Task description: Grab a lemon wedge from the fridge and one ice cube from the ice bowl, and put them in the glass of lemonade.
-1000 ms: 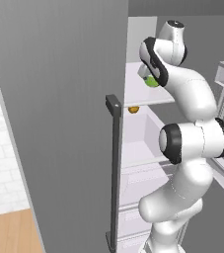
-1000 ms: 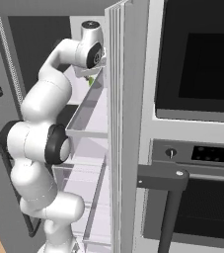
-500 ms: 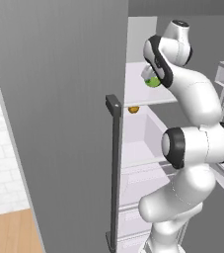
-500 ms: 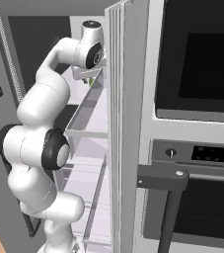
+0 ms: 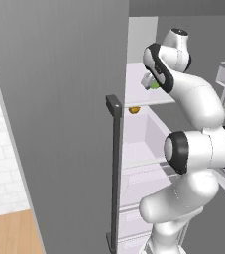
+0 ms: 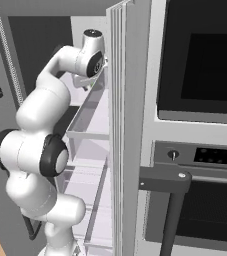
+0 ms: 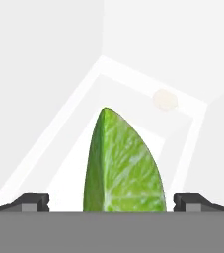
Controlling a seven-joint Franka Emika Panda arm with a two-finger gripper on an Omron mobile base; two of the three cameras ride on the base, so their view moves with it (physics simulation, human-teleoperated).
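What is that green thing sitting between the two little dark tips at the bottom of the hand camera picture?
The lemon wedge. In the hand view it stands between the open gripper tips, with bare white shelf on either side.

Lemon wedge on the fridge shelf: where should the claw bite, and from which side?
Probably across the lemon wedge at its thick lower body, one finger on each flat cut face. In the hand view it stands pointed tip up on the white fridge shelf, centred between the open claw fingertips with room either side. So continue straight along the current approach; the narrow tip offers little to grip.
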